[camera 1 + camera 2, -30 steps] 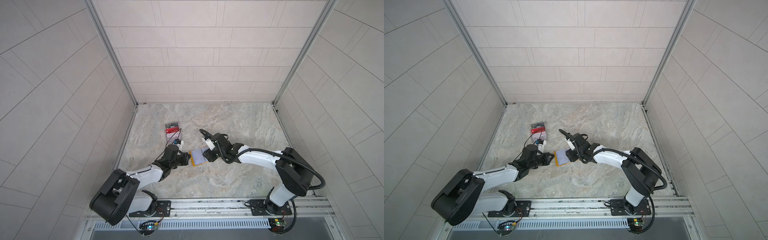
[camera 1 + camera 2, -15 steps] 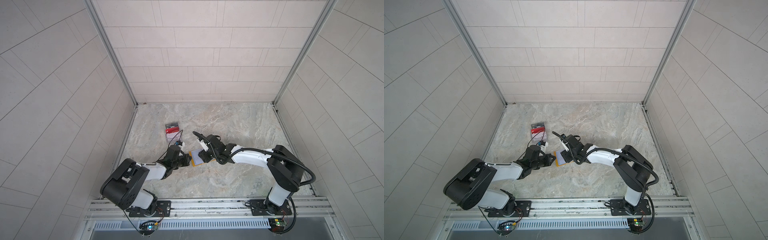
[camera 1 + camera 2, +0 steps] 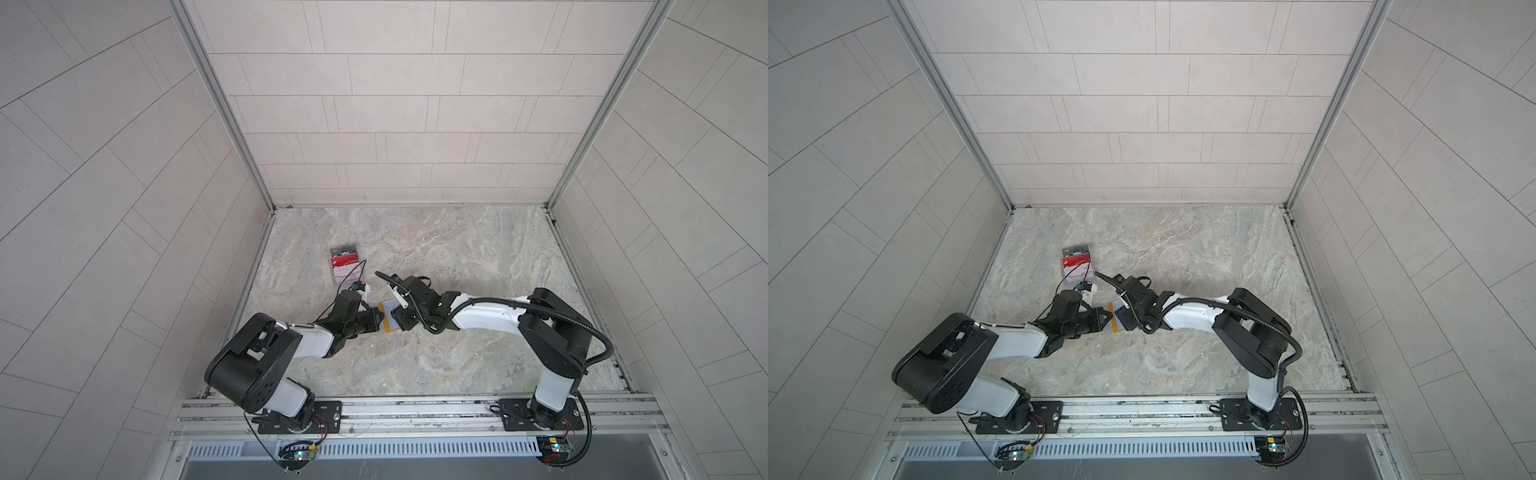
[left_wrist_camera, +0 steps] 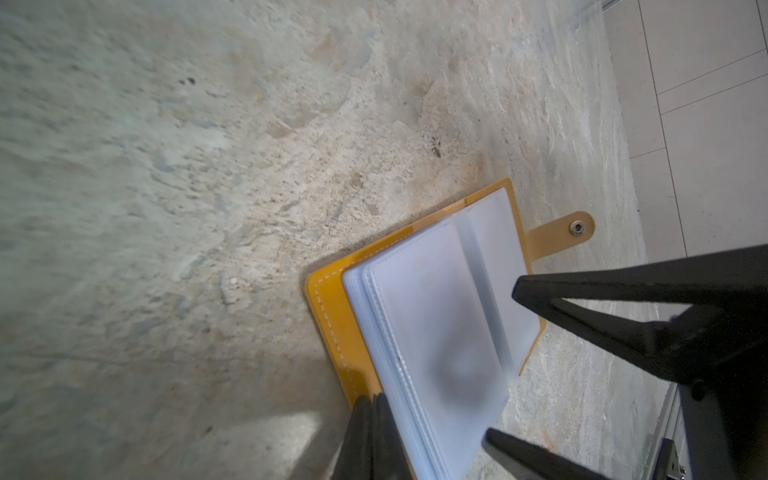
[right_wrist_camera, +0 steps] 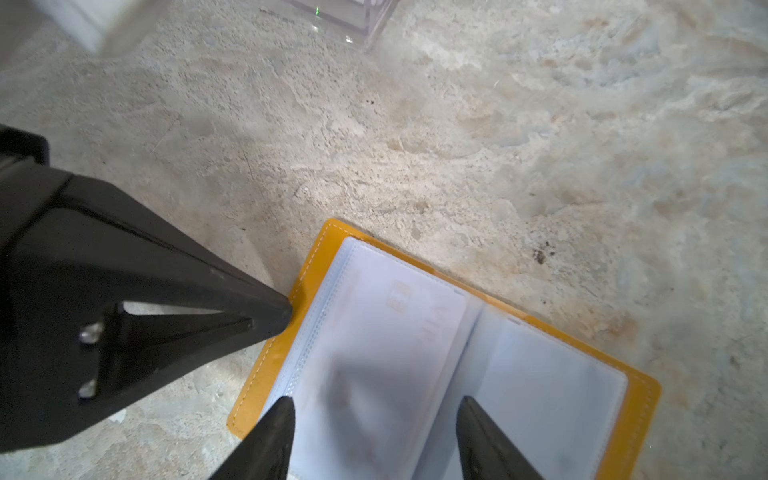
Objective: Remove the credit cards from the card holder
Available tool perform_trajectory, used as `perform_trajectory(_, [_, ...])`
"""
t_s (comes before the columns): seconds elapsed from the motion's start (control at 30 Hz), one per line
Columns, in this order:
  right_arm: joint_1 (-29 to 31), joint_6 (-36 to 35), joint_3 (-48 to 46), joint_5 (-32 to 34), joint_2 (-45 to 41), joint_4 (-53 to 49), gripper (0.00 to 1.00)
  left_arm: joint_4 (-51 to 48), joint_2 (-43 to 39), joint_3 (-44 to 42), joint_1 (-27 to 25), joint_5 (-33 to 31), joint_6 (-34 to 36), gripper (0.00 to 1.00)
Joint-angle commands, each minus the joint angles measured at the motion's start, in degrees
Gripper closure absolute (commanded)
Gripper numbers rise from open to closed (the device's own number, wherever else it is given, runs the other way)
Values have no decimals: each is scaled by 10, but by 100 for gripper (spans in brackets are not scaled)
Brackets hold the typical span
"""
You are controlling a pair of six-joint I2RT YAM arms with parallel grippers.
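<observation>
Yellow holder [image 5: 642, 399] under right end effector [image 5: 376, 400]

Blurred sleeve [image 5: 365, 332], perhaps with card [image 5: 400, 296]

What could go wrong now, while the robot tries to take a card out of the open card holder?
The shut left hand touches only the cover edge of the card holder, so the holder may slip or pivot. The open right hand straddles the soft sleeves and may pinch plastic instead of the card, lifting everything.
</observation>
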Motion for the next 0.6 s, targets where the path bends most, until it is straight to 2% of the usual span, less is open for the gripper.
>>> perform_trajectory(0.0, [8,-6,12,20,15,1,33,-2,10,-5,-3,-5,-1,100])
perform_trajectory(0.37, [20,-5,33,36,49,-19,32,-2,14,-9,-3,-7,1,100])
perform_trajectory(0.57, [20,2,49,85,62,-65,40,-3,16,-9,-3,-7,2,100])
